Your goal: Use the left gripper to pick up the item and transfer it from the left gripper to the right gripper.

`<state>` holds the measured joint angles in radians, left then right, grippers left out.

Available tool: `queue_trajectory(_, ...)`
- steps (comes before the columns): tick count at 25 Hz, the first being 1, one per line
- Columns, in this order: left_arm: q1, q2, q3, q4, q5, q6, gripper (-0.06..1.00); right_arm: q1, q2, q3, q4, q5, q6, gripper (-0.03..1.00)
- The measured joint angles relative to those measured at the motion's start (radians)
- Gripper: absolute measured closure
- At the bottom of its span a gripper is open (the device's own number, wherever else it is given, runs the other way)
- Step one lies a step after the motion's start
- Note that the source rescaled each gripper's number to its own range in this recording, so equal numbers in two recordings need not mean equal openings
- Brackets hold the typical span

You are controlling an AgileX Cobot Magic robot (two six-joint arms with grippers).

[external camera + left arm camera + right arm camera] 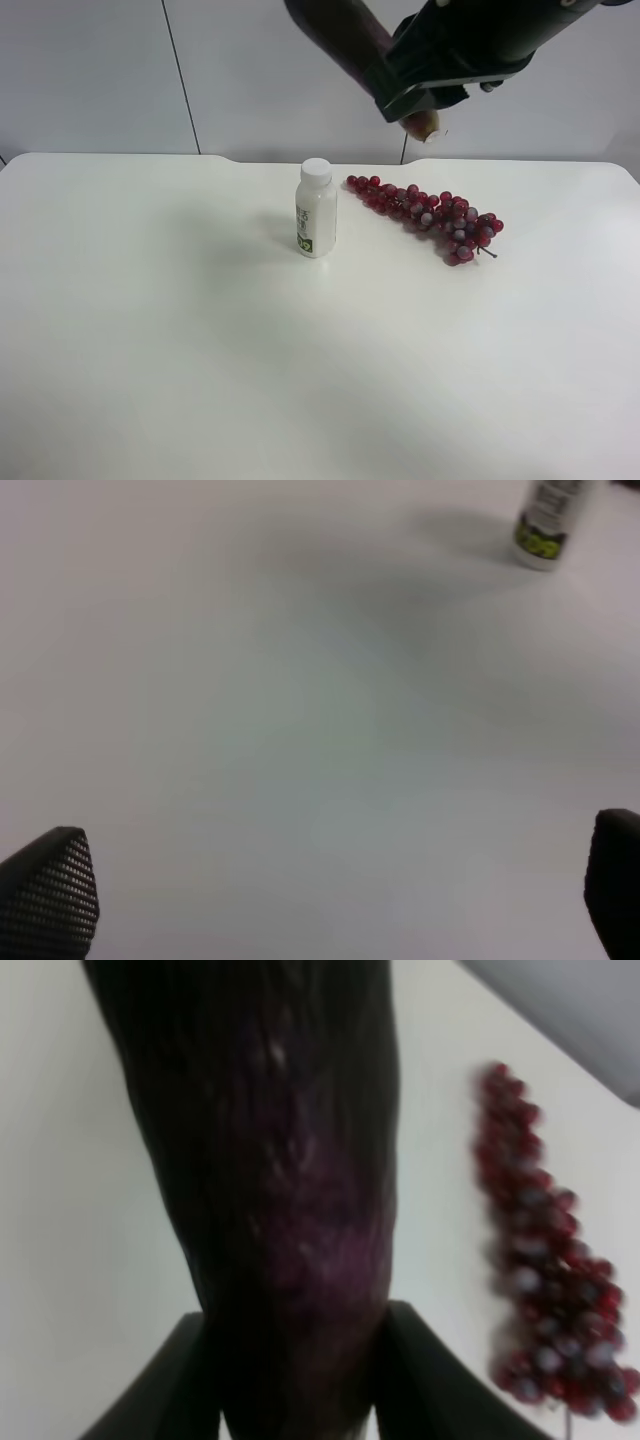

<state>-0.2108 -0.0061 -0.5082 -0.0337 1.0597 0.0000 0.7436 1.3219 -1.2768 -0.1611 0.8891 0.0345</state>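
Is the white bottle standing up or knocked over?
Standing up. The bottle rests on its base with its white cap on top.

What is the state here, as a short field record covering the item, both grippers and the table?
item: eggplant, held up in the air
right gripper: shut on the eggplant
left gripper: open, empty, over the table
on table: white bottle upright; red grape bunch beside it, apart
handover: looks done
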Motion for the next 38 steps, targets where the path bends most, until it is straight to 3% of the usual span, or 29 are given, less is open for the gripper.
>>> queue_trajectory(7,0.123,0.000,0.000,0.000,-0.001,0.000,-0.05,-0.315,0.000,0.000,0.203,0.051,-0.165,0.96)
queue_trajectory(13,0.141,0.000,0.000,-0.001,-0.001,0.000,-0.05,-0.529,0.021,0.000,0.331,0.136,-0.306,0.96)
queue_trajectory(17,0.142,0.000,0.000,-0.001,-0.001,0.000,-0.05,-0.551,0.070,0.018,0.367,0.177,-0.377,0.96)
queue_trajectory(21,0.142,0.000,0.000,-0.001,-0.001,0.000,-0.05,-0.551,0.097,0.146,0.378,0.173,-0.444,0.96)
queue_trajectory(29,0.142,0.000,0.000,-0.001,-0.001,0.000,-0.05,-0.551,0.100,0.437,0.370,-0.031,-0.530,0.96)
queue_trajectory(38,0.142,0.000,0.000,-0.001,-0.001,0.000,-0.05,-0.551,0.124,0.558,0.307,-0.211,-0.530,0.96)
